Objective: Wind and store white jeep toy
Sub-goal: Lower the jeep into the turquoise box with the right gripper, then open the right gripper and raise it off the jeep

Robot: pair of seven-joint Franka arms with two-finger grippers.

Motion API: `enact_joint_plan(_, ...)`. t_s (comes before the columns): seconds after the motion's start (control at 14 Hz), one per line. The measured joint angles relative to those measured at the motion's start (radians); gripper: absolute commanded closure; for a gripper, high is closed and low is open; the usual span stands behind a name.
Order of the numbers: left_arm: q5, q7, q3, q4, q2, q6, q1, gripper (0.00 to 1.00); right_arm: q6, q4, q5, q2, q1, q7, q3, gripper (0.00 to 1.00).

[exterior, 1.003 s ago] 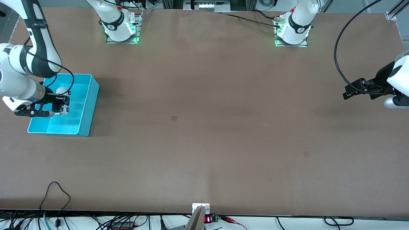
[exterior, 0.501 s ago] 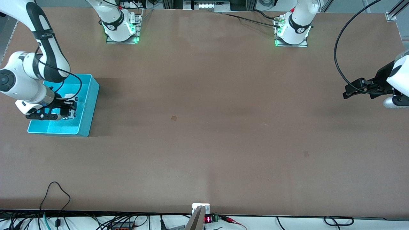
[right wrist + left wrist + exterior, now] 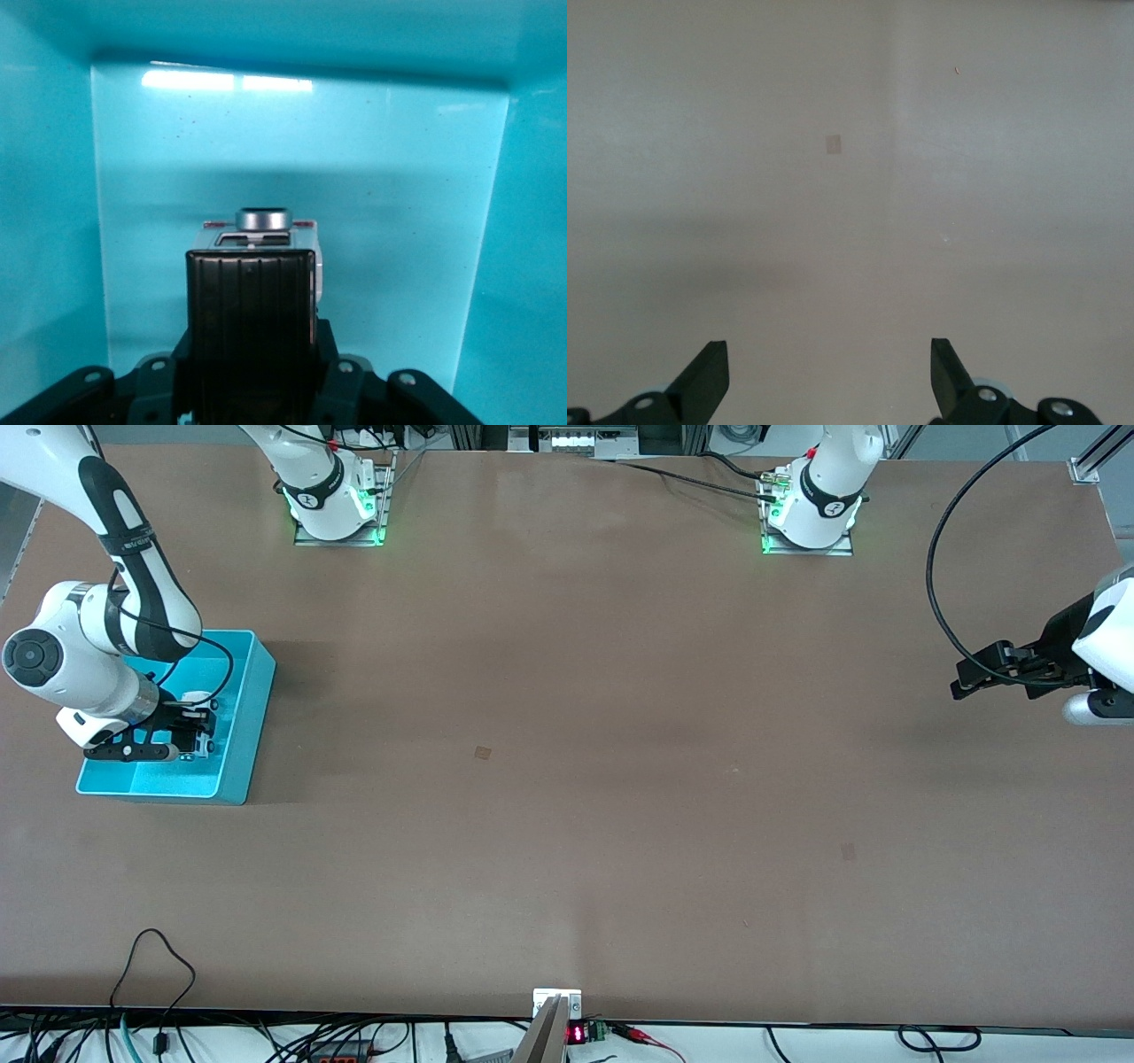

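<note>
Right tool clamps white jeep toy inside cyan bin; no legible writing.

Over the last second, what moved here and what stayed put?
The right gripper, shut on the white jeep toy, moved down into the cyan bin; nothing was let go. The bin kept its place, and the left gripper waited open over the table, unmoved.
</note>
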Motion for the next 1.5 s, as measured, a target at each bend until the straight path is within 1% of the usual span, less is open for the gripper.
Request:
enact_joint_plan(0.21,0.000,0.000,0.000,0.000,0.000,0.000,0.000,0.00,0.016,0.000,0.000,0.018,-0.011,-0.002,0.000,0.93)
enact_joint_plan(0.43,0.000,0.000,0.000,0.000,0.000,-0.001,0.000,0.00,0.030,0.000,0.000,0.034,-0.017,-0.003,0.000,0.89)
enact_joint_plan(0.5,0.000,0.000,0.000,0.000,0.000,-0.001,0.000,0.00,0.032,0.000,-0.001,0.038,-0.018,-0.003,0.000,0.87)
enact_joint_plan(0.57,0.000,0.000,0.000,0.000,0.000,-0.001,0.000,0.00,0.034,0.000,-0.001,0.042,-0.018,-0.003,0.000,0.83)
enact_joint_plan(0.72,0.000,0.000,0.000,0.000,0.000,-0.001,0.000,0.00,0.041,0.000,-0.001,0.049,-0.020,-0.003,0.000,0.66)
enact_joint_plan(0.79,0.000,0.000,0.000,0.000,0.000,-0.001,0.000,0.00,0.042,0.000,-0.001,0.052,-0.020,-0.003,0.000,0.53)
enact_joint_plan(0.86,0.000,0.000,0.000,0.000,0.000,-0.001,0.000,0.00,0.043,0.000,-0.001,0.053,-0.020,-0.003,0.000,0.37)
enact_joint_plan(0.93,0.000,0.000,0.000,0.000,0.000,-0.001,0.000,0.00,0.044,0.000,-0.001,0.053,-0.020,-0.003,0.000,0.26)
enact_joint_plan(1.0,0.000,0.000,0.000,0.000,0.000,-0.001,0.000,0.00,0.044,0.000,-0.001,0.053,-0.021,-0.003,0.000,0.22)
enact_joint_plan(1.07,0.000,0.000,0.000,0.000,0.000,-0.001,0.000,0.00,0.045,0.000,-0.001,0.053,-0.021,-0.003,0.000,0.13)
enact_joint_plan(1.15,0.000,0.000,0.000,0.000,0.000,-0.001,0.000,0.00,0.046,0.001,-0.001,0.053,-0.021,-0.004,0.000,0.00)
enact_joint_plan(1.5,0.000,0.000,0.000,0.000,0.000,-0.001,0.000,0.00,0.047,0.011,-0.002,0.048,-0.022,-0.037,0.000,0.00)
